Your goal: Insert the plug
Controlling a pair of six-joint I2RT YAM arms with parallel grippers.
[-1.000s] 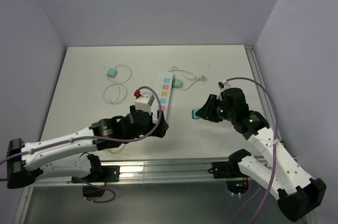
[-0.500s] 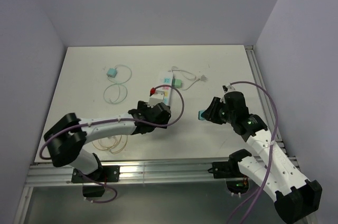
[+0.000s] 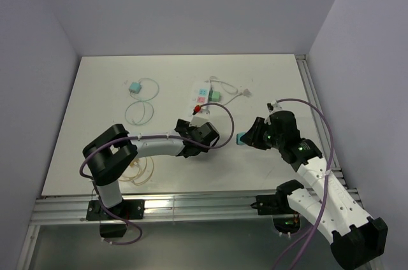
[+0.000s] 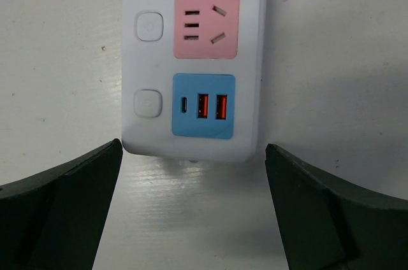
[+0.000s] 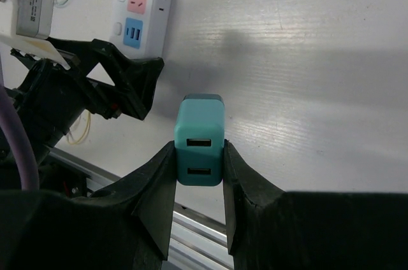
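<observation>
**Teal plug gripped over the desk, short of the strip**

The right pincer is clenched on the plug, one finger against each side. The plug is a boxy teal block with rounded corners. Two slim USB openings sit one above the other on the face turned to the wrist camera, and its far end is darker. It hangs above the desk, well to the right of the power strip, and casts a soft shadow on the white top.

The left pincer is released, fingers spread wide. They flank the near end of the strip without touching it. That end shows a blue panel with three small ports, then a pink socket, each with a white button beside it. Farther up the strip, a green adapter is already seated.

Against a second ago, the left arm no longer lies stretched along the near edge. Its elbow has folded upward and its pincer has come down at the strip's end. The right pincer and plug have barely shifted.
</observation>
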